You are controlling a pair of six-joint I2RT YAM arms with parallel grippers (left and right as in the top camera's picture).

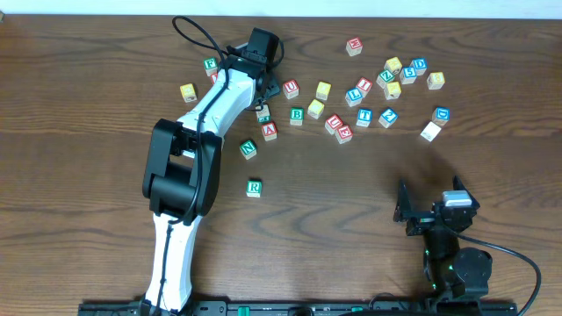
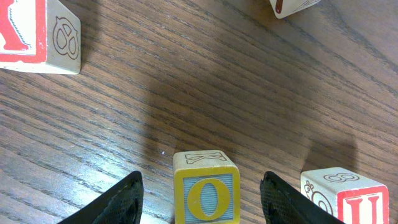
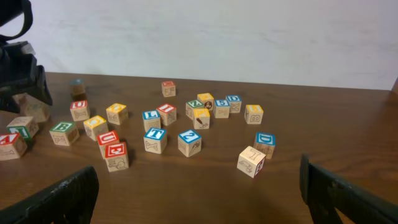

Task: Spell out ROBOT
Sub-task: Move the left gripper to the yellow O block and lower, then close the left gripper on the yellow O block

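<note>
Dark wood-grain tabletop (image 1: 351, 193), pale wall (image 3: 249, 37) behind. The left end effector (image 2: 202, 194) straddles the yellow O cube (image 2: 206, 186), part open, untouching; cube's base is cropped. The right end effector (image 3: 199, 193) gapes wide, empty.

Robot lab bench — wood-grain table (image 1: 351, 193), plain white wall (image 3: 249, 37)

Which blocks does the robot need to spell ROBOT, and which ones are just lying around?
Needed: green R block, green B block, blue T block, yellow O block.
Lying about: green N block, red A block, red E block.
</note>
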